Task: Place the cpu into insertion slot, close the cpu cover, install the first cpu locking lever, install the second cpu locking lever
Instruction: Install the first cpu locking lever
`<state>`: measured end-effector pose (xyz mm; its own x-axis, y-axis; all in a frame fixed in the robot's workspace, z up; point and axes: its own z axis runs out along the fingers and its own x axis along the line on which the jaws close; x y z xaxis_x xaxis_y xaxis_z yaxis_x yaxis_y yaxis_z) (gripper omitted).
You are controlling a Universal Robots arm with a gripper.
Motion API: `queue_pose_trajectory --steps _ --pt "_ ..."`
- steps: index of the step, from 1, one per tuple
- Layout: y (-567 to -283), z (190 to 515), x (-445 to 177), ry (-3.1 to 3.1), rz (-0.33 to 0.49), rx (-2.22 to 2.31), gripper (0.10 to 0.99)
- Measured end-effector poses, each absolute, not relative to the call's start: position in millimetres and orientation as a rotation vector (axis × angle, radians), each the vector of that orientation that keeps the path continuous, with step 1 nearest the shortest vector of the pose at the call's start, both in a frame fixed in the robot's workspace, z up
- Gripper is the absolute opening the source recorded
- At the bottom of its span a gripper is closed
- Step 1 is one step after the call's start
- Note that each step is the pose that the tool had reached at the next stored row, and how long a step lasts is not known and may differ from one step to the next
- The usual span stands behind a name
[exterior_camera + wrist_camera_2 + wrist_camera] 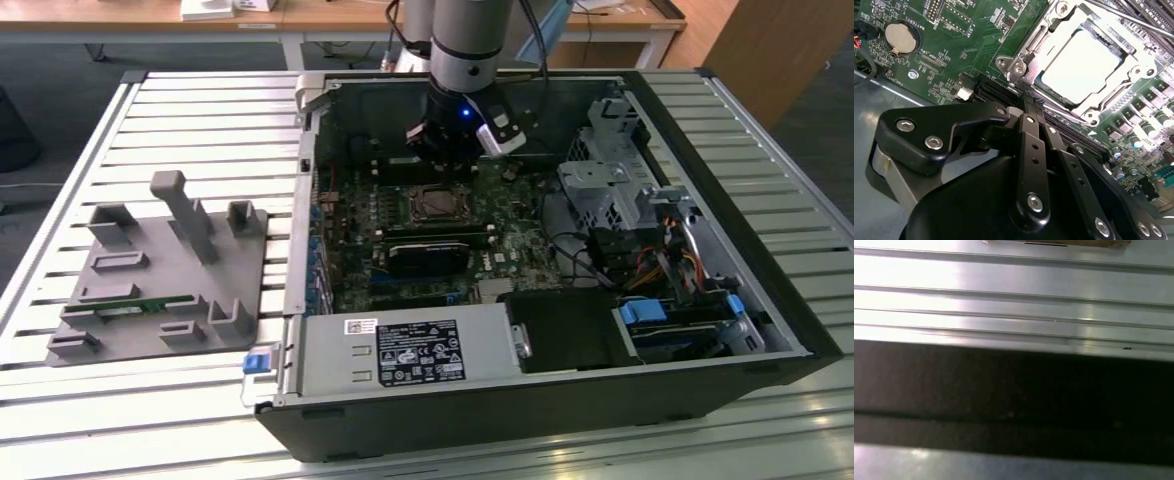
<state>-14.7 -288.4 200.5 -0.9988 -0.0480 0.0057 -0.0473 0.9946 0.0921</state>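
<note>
Second wrist view: black gripper [1026,112], fingers pressed together and empty, beside the silvery windowed cpu cover [1024,57], lowered over the pale square cpu [1081,62]; judged step: locking levers.

A worktable [107,400] of pale ribbed metal slats spans the exterior view, its surface shining under bright overhead light. Behind the worktable runs a long wooden desk [334,18] on white legs, with papers [220,8] lying on its top. Beside the desk, toward the exterior view's right, stands a wooden cabinet [781,50]. Dark grey floor [54,75] shows between the worktable and the desk. In the first wrist view, the worktable's slats [1014,300] gleam.
</note>
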Motion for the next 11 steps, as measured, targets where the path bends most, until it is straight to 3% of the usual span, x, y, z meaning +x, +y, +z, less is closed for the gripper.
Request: queue_pose_trajectory --steps 11 --pt "-288.2 201.3 -14.6 -3.130 -0.116 0.075 0.106"
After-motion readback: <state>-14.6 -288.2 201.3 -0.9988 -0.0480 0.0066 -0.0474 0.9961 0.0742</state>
